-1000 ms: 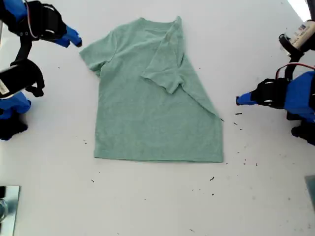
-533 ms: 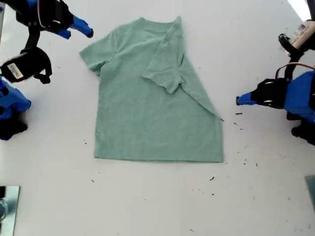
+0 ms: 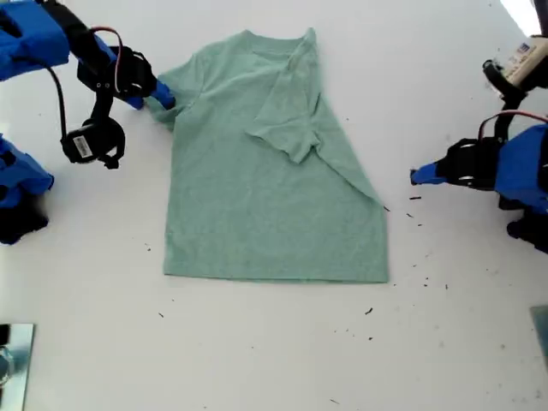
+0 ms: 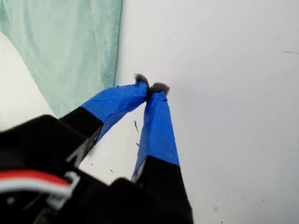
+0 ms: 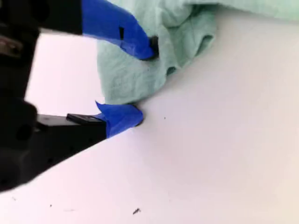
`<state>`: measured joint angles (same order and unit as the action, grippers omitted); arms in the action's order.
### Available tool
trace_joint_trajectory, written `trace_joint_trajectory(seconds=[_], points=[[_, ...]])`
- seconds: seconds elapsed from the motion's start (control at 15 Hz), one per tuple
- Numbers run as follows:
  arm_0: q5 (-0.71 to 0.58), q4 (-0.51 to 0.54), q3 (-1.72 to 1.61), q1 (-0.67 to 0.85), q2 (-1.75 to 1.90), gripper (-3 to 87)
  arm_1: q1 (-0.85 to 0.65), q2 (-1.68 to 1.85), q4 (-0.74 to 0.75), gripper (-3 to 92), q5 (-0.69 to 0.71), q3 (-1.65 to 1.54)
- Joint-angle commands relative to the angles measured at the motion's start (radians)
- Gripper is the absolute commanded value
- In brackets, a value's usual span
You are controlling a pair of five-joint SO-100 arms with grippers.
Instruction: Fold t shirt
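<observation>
Many dark specks (image 3: 425, 278) litter the table (image 3: 257, 360) beside the t shirt (image 3: 265, 188).

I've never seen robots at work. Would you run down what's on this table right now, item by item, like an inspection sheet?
Surface: white table, scattered with small dark specks.
Job's things: green t shirt lies flat; the sleeve on the exterior view's right is folded in across the chest.
Clutter: nothing seen beyond the specks.
Grippers: my second gripper, its tool open around the t shirt's other sleeve, cloth between the jaws; my first gripper, tool shut and empty, over bare table beside the t shirt's edge.
Cables: red and black wires on the arm at the exterior view's left.
Surroundings: metal object, partly cut off.
</observation>
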<state>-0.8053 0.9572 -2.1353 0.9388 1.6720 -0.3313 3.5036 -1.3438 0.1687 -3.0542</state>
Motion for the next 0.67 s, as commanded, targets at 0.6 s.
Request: trace_joint_trajectory(seconds=[0.6], points=[[0.003,0.002,0.232,-0.21,0.336,-0.2,0.014,0.005,0.018,2.6,0.003,-0.058]])
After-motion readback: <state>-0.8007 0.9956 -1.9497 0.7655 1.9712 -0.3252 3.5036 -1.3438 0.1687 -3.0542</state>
